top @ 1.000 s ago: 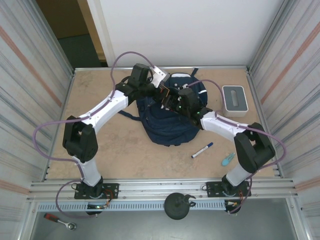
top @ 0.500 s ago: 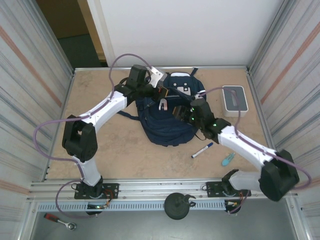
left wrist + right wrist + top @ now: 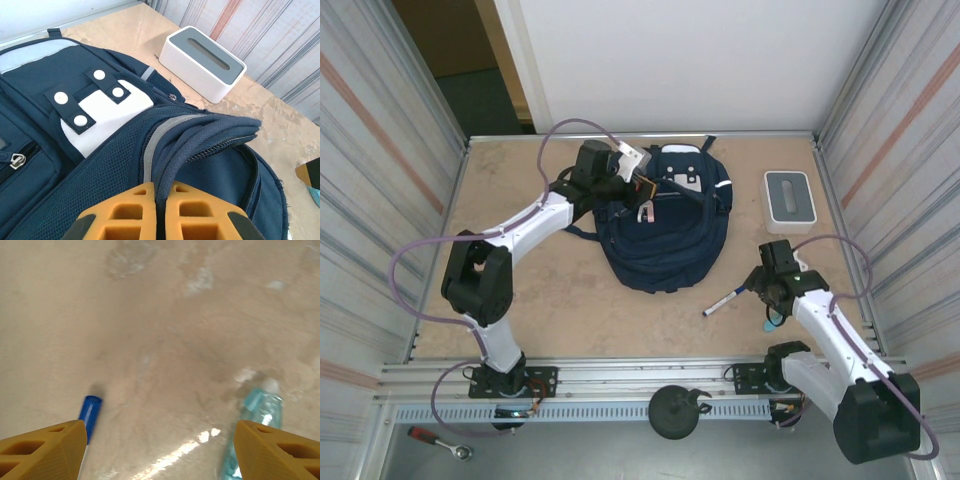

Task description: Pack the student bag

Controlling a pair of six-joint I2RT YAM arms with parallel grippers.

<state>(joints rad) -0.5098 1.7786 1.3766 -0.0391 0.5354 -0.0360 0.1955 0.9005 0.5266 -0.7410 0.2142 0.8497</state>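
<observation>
Swung down to the sandy-brown table (image 3: 160, 315), the right gripper (image 3: 160, 440) is held wide apart, a thin blue plastic pen (image 3: 90, 411) beside its left finger. Well off to its left, the big navy-blue cloth backpack (image 3: 665, 245) is pinched by the left gripper (image 3: 159, 192). The see-through turquoise thing should be centred before closing.

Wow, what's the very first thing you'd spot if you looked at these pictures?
The big navy backpack lying in the middle of the table grabs the eye, and the orange fingers of the left gripper pinch the fabric edge by its zipper. Near the front right, the right gripper hangs open just above the tabletop, between a blue marker and a see-through turquoise thing.
</observation>
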